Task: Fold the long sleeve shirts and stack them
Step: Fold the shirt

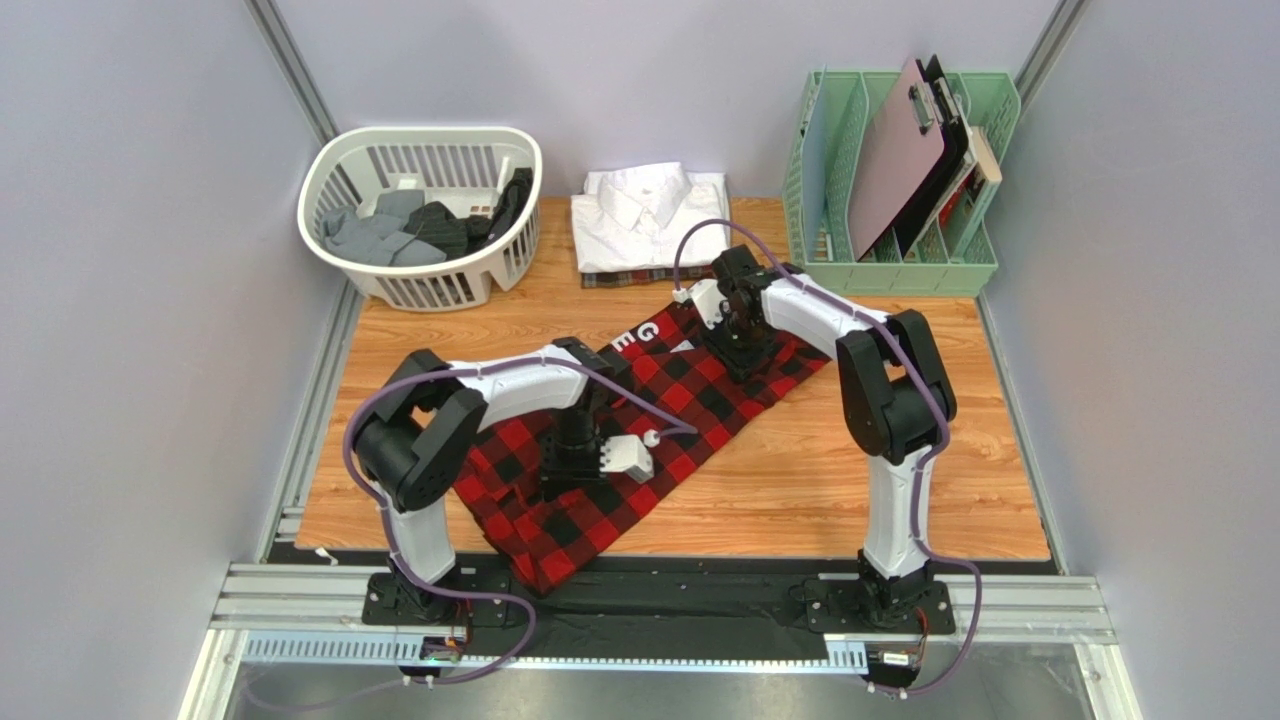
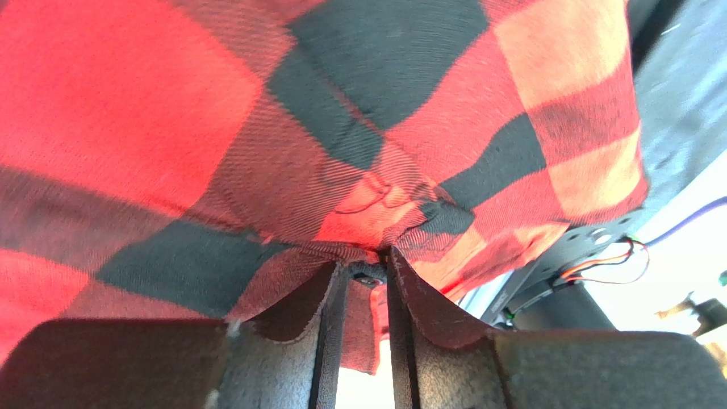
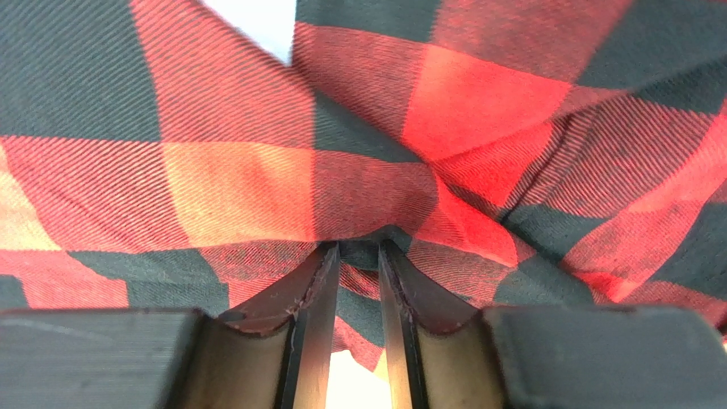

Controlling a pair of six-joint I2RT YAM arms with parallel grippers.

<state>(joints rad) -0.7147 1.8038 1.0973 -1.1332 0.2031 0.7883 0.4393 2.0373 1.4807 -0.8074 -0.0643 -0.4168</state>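
Observation:
The red-and-black checked flannel shirt (image 1: 631, 435) lies stretched diagonally across the wooden table, from the front left to the middle right. My left gripper (image 1: 568, 462) is down on its near part, shut on a pinch of the flannel (image 2: 367, 213); a fold of cloth sits between the fingers (image 2: 328, 341). My right gripper (image 1: 736, 342) is at the shirt's far end, also shut on a bunch of flannel (image 3: 358, 247). A folded white shirt (image 1: 654, 215) lies at the back on top of a dark plaid one (image 1: 631, 276).
A white laundry basket (image 1: 349, 273) with dark and grey clothes stands at the back left. A green file rack (image 1: 962, 278) holding clipboards is at the back right. Bare wood (image 1: 887, 510) shows at the front right.

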